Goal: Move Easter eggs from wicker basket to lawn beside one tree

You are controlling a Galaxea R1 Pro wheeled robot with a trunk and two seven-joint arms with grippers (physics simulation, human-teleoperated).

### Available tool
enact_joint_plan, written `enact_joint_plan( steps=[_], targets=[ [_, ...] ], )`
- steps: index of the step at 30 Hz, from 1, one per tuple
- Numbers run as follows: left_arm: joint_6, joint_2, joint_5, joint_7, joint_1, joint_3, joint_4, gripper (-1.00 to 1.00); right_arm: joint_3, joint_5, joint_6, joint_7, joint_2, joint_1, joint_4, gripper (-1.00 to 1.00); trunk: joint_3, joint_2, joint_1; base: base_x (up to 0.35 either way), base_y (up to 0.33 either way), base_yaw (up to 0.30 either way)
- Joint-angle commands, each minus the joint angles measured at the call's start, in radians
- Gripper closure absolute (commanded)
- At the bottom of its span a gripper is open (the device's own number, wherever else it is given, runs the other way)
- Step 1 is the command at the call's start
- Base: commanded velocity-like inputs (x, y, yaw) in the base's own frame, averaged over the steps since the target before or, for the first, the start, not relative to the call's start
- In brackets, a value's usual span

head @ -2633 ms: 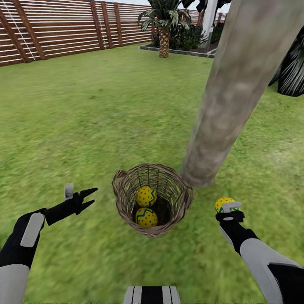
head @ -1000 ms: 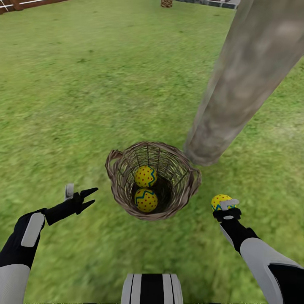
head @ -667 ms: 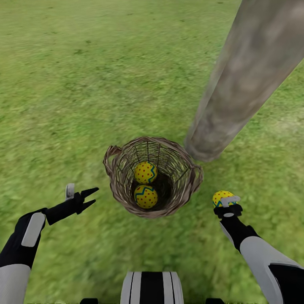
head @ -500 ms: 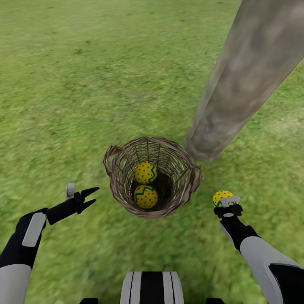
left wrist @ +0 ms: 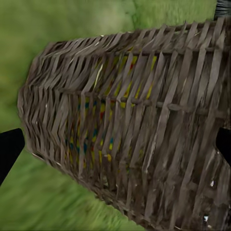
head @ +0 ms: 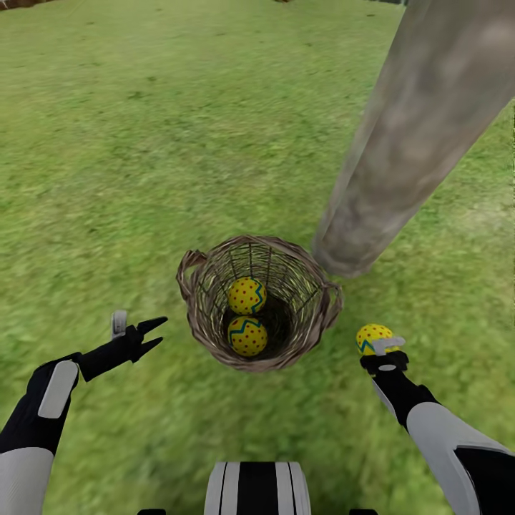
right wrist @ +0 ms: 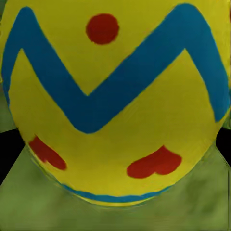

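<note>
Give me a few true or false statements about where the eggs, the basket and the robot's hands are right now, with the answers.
1. Two Easter eggs lie inside the wicker basket. True: one egg lies farther from the robot, the other egg nearer.
2. The left hand grips an egg. False: it is open and empty, beside the basket.
3. The right hand is shut on a third egg. True.
4. The basket lies tipped on its side. False: it stands upright on the lawn, opening upward.
5. The tree trunk meets the grass close to the basket, on the robot's right side. True.
</note>
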Motion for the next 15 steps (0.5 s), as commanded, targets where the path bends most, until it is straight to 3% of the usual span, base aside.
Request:
enact_joint_plan(
  steps=[1, 15],
  targets=[
    [0.004, 0.000, -0.004, -0.005, -0.001, 0.002, 0.000, -1.00, -0.004, 0.010, 0.007, 0.000, 0.000, 0.000, -0.002, -1.00, 0.003, 0.000, -0.001, 0.000, 0.000, 0.000],
    [0.004, 0.000, -0.006, -0.004, -0.001, -0.001, 0.002, -1.00, -0.008, 0.003, 0.019, -0.004, -0.007, 0.010, -0.151, -1.00, 0.058, 0.003, -0.007, 0.000, 0.000, 0.000]
  ],
)
